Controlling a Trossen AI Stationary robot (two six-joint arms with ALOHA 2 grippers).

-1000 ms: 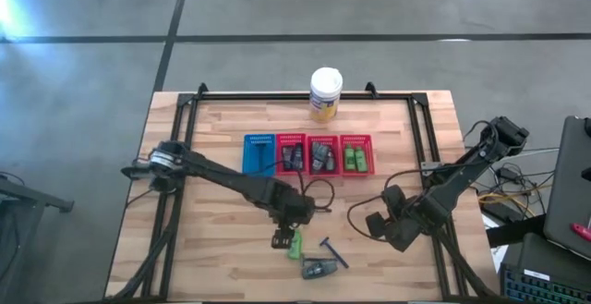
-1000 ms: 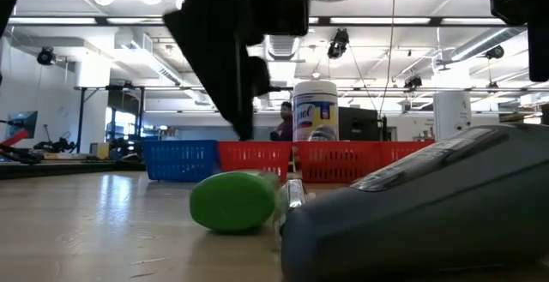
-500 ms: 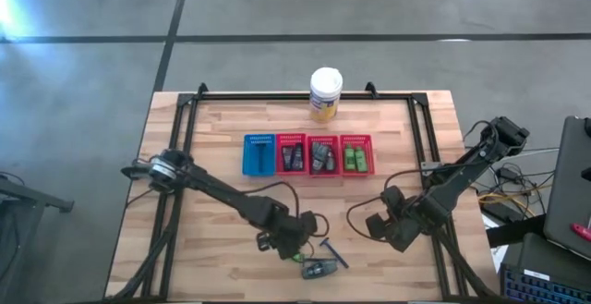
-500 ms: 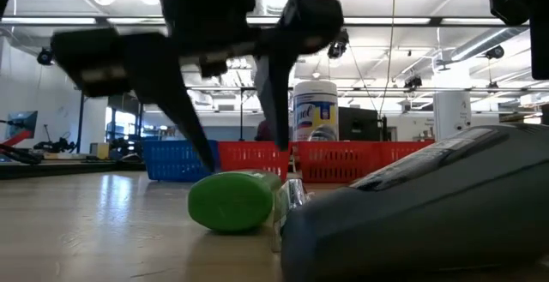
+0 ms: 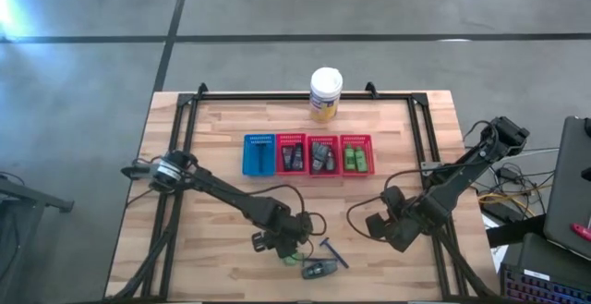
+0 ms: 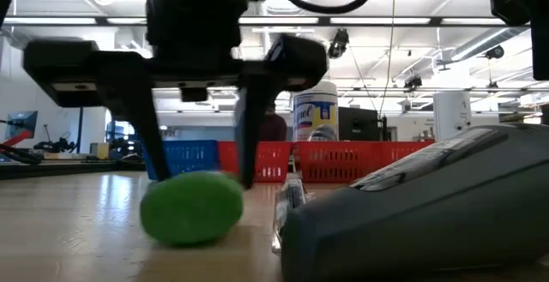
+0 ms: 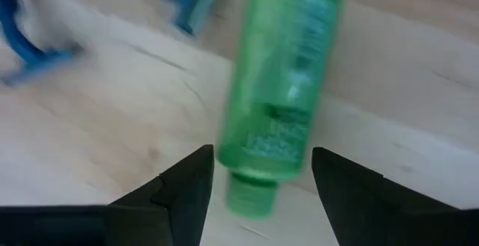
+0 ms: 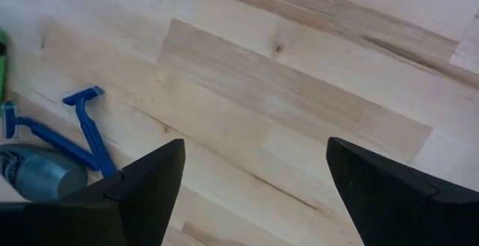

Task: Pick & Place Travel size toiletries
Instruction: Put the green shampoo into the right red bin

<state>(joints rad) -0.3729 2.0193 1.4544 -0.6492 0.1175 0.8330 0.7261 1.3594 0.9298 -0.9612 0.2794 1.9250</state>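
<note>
Grey concrete floor all around; wooden bench (image 5: 222, 119) in the middle, black frame rails along its edges.

Left to right. Left hand (image 5: 283, 248) low over the near-centre of the bench, fingers spread apart, straddling a green mini bottle (image 7: 281, 96) without pinching it. In the left wrist view, bottle lying flat between the two fingers (image 7: 183, 194), long axis running straight away from the hand, cap end nearest the palm. In the low view, fingers planted on either side of the bottle's round green end (image 6: 190, 208). Judged ready for closing; grip across the short axis, so squeeze alone should do. Just beside it, a dark grey tube (image 5: 320, 269) and two blue razors, loose on the wood. Left hand much nearer all four than the right.

Farther back, four baskets in a row: one blue basket (image 5: 259, 154), three red baskets (image 5: 322, 155), some already holding items. One yellow canister (image 5: 325, 94) behind them.

Right hand (image 5: 380, 224) waiting over the bench's right part, fingers wide apart, holding nothing.
</note>
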